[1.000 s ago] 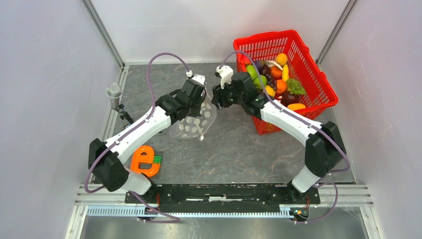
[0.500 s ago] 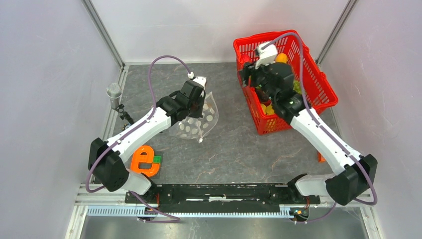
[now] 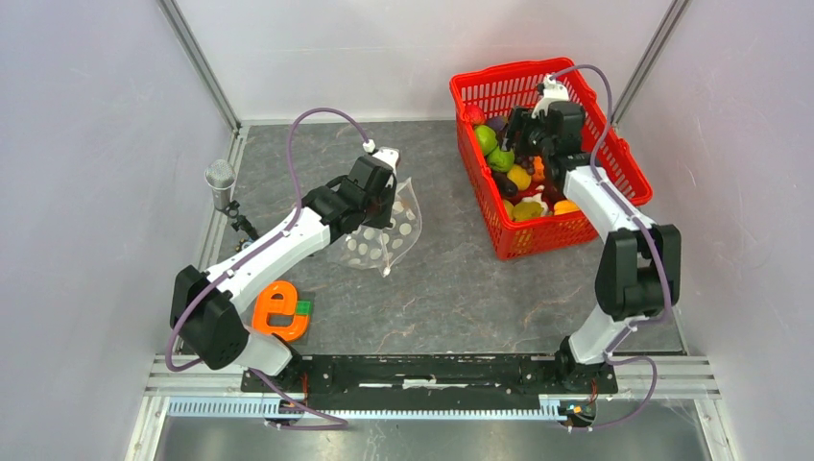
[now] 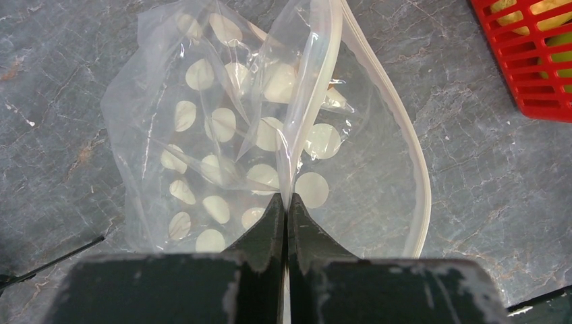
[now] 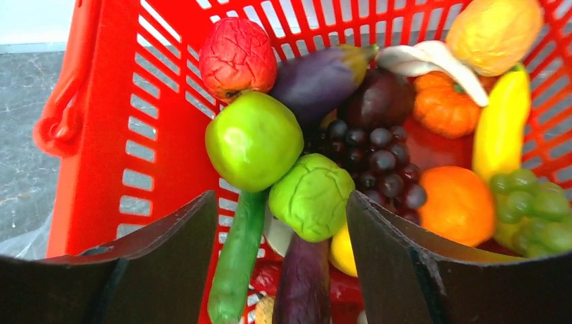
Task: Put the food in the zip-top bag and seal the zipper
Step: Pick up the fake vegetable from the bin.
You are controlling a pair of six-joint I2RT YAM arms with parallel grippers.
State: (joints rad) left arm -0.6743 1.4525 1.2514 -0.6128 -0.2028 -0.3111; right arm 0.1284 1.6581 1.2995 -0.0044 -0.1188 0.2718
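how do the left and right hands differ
The left hand is shut, pinching the mouth edge of the zip-top bag; the right hand is open, holding nothing. The left hand is over the table; the right hand is above the food in the red basket. Both have dark fingers.

Right hand [image 5: 282, 202] moved off from beside the bag [image 4: 222, 135] mouth mid-worktop and swung to the red basket [image 3: 629, 168] at the far right corner. It's now over the toy food [image 5: 253, 140], with its jaws spread wider than before.
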